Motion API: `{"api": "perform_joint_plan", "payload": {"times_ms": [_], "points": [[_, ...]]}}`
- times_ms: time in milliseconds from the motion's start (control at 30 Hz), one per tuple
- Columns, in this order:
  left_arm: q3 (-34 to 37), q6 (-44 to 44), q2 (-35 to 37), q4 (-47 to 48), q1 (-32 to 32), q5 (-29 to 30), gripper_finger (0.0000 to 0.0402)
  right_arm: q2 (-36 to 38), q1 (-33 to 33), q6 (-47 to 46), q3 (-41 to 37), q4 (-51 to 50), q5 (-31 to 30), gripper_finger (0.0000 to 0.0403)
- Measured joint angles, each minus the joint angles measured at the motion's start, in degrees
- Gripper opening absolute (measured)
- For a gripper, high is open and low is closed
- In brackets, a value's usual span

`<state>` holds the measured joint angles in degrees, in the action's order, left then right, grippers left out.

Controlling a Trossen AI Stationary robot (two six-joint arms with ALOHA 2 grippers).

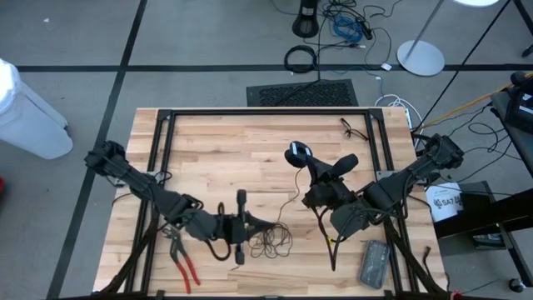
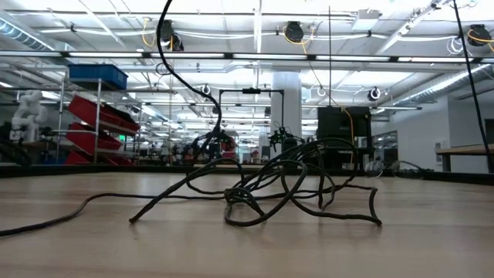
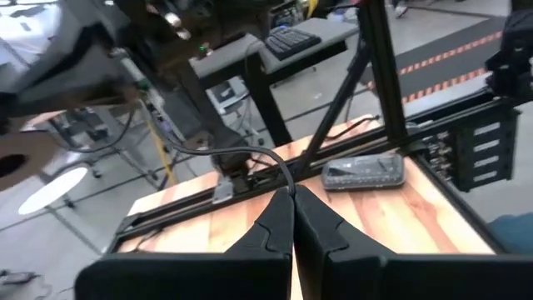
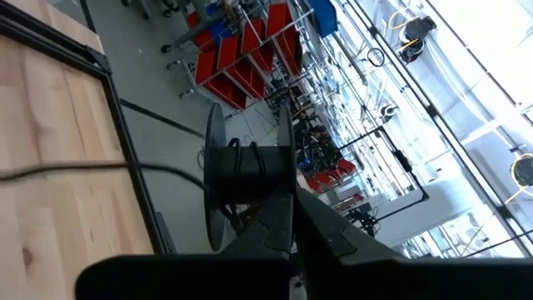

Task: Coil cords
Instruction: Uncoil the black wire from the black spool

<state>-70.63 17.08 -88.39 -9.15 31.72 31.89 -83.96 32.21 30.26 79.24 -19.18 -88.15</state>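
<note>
The thin black cord lies in a loose tangle [image 1: 271,242] on the wooden table near the front edge; it also shows in the low view [image 2: 270,193]. One strand [image 1: 291,196] rises from it to a small round dark spool [image 1: 298,152]. My right gripper [image 1: 306,163] is shut on that spool above the table's middle. My left gripper [image 1: 258,223] is shut on the cord just left of the tangle. My left gripper pinches one strand of the cord [image 3: 287,188] between its two fingertips, coming about level from the table's left. The strand arcs away from the tips, slack. My right gripper pinches the spool [image 4: 250,179] at its fingertips, with the fingers closed on the rim of one of its two round flanges. The spool is lifted clear of the table, and the cord [image 4: 83,171] trails off from it.
Red-handled pliers [image 1: 183,260] lie at the front left, beside my left arm. A grey flat device [image 1: 375,262] lies at the front right. A short dark cord piece [image 1: 354,127] lies at the far edge. A black frame [image 1: 266,112] runs around the table.
</note>
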Motion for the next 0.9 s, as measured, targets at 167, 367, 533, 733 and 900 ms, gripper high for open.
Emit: {"api": "perform_joint_plan", "payload": {"times_ms": [167, 367, 533, 733, 900], "points": [[0.0, -0.26, -1.95, -0.45, -1.67, -3.03, 0.0, 0.0, -0.01, -0.72, 0.0, 0.01, 0.83, 0.0], [0.0, -0.28, -4.08, -0.6, -3.65, -3.18, 0.0, -0.04, 0.0, -0.72, 0.0, 0.72, 3.04, 0.0], [0.0, -0.3, -4.21, 3.85, -5.11, -2.69, 0.0, -0.04, 0.08, 0.11, 0.0, 1.28, 3.19, 0.0], [0.02, -0.26, -3.92, 10.08, -5.17, 5.67, 0.0, -0.04, 0.72, 3.12, 0.0, 5.54, 3.25, 0.0], [0.02, -0.24, -3.92, 14.26, -5.16, 10.6, 0.0, -0.04, 2.12, 7.29, 0.0, 12.19, 5.91, 0.0]]}}
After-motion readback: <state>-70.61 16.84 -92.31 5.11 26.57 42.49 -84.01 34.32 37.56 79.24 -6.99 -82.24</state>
